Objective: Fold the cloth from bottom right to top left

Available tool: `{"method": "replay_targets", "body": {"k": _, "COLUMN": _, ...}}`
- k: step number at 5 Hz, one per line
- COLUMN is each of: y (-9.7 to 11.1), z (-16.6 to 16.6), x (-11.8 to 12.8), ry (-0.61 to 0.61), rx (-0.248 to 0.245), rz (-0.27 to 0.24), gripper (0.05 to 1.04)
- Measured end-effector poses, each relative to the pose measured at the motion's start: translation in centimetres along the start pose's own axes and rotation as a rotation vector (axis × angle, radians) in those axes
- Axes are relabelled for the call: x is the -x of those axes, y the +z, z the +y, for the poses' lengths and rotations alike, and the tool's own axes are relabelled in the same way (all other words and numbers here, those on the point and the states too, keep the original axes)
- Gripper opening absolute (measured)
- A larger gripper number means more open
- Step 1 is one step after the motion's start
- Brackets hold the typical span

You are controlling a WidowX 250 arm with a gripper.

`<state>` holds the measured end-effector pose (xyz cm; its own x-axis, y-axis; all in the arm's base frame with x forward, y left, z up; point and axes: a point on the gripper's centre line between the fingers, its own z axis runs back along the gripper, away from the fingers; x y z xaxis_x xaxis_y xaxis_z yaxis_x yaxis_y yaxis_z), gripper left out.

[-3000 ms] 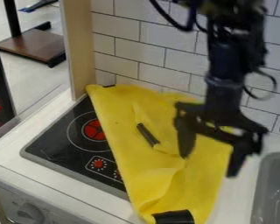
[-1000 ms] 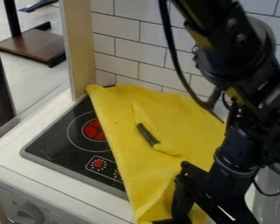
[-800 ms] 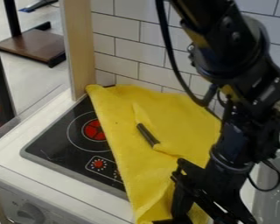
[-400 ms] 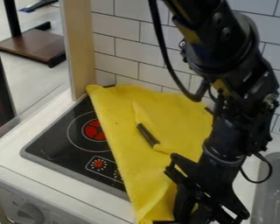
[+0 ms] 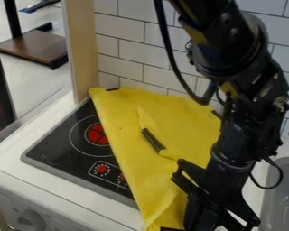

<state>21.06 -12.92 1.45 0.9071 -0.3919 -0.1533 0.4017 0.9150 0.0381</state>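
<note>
We see the yellow cloth (image 5: 165,176) spread from the upper middle of the frame down to its lower edge, partly over the stove (image 5: 59,142) and partly over the white surface (image 5: 14,155); the pincer (image 5: 202,215) is now at the lower right part of this cloth, whereas three seconds ago it hung higher, near the right middle of the frame; we cannot tell if it is wide or narrow, nor if it has cloth in its grip. In the last moment the arm itself has hardly moved, but the lower left border of the cloth has slipped a little to the right, so that slightly more of the stove's front corner is uncovered; this makes us think that the pincer presses on the cloth or draws it, which would be the beginning of the fold. The bottom right corner is not brought to the top left, so in our judgement the main work remains: to lift this corner and carry it diagonally; a knife-like thing with a dark handle (image 5: 153,140) lies in the middle of the cloth, and it could be covered or pushed by the fold.
</note>
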Motion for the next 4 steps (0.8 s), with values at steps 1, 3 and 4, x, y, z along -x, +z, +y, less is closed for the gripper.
{"method": "replay_targets", "body": {"k": 1, "y": 0.3, "z": -0.2, "x": 0.0, "ry": 0.006, "rx": 0.010, "rz": -0.012, "gripper": 0.051}}
{"method": "replay_targets", "body": {"k": 3, "y": 2.7, "z": 1.4, "x": -0.4, "ry": 0.064, "rx": 0.045, "rz": -0.046, "gripper": 0.050}}
{"method": "replay_targets", "body": {"k": 4, "y": 4.2, "z": 2.8, "x": -0.5, "ry": 0.104, "rx": 0.053, "rz": -0.070, "gripper": 0.050}}
